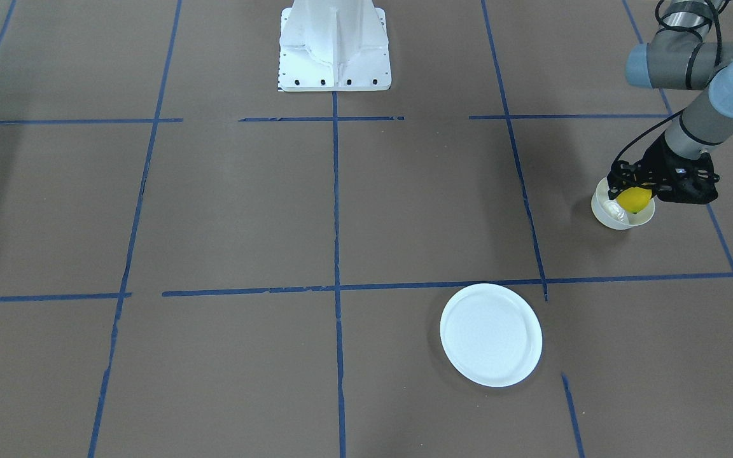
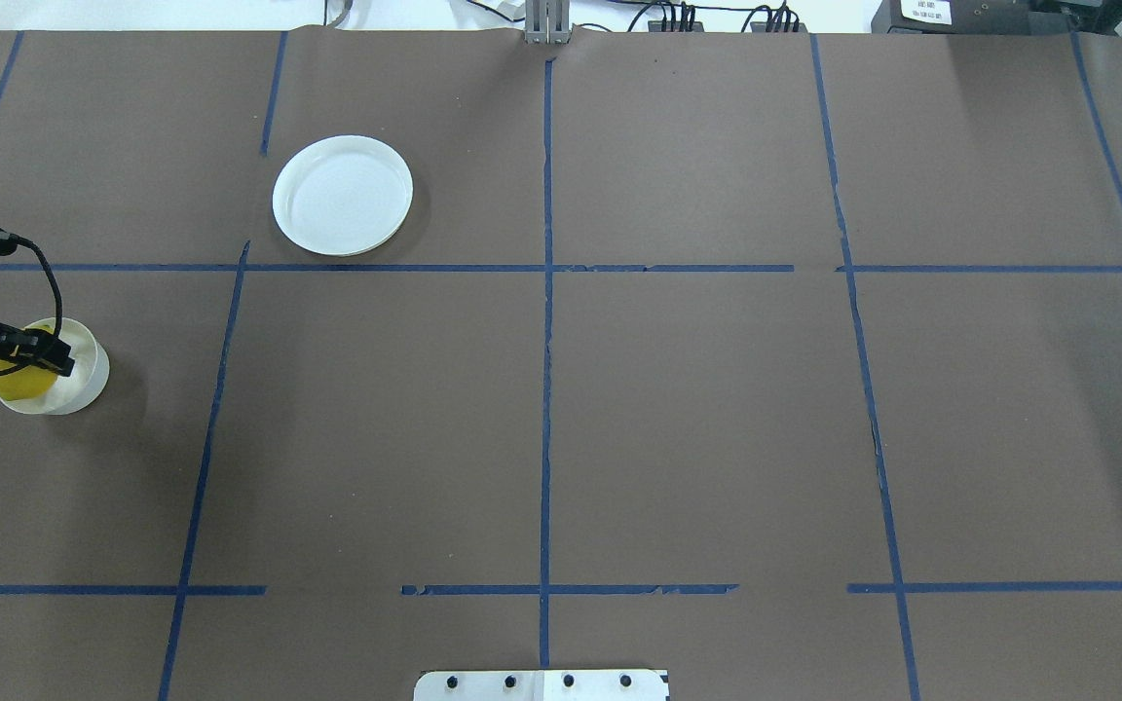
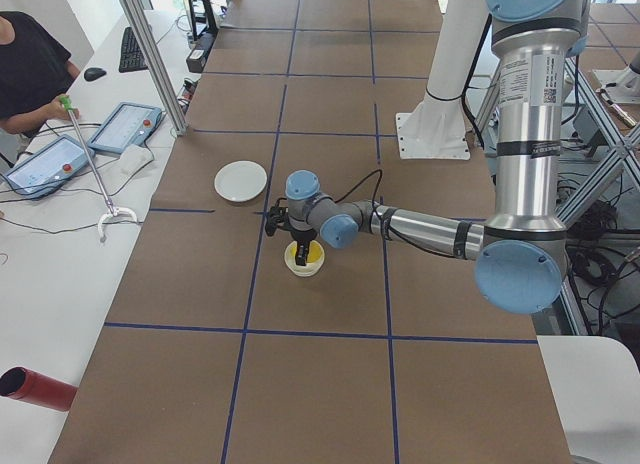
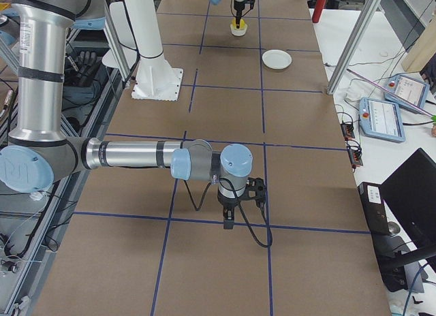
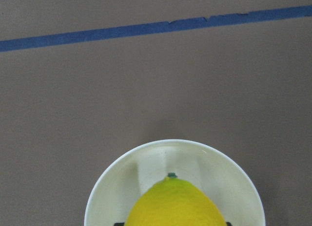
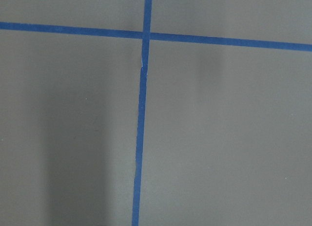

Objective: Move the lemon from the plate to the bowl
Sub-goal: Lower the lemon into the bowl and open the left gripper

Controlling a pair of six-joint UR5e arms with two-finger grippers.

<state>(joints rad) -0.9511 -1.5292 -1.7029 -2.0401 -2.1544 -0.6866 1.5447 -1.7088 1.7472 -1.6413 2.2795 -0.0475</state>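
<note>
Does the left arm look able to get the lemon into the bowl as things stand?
Yes: the lemon is already in the open bowl, and the left end effector is opening to release it.

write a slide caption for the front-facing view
The left pincer releases the lemon in the bowl; the plate is bare.

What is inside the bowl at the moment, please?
The lemon, being released by the left gripper, fills much of the bowl. Some inner wall shows around it. The floor is hidden under the lemon, so whether it touches bottom is unclear.
</note>
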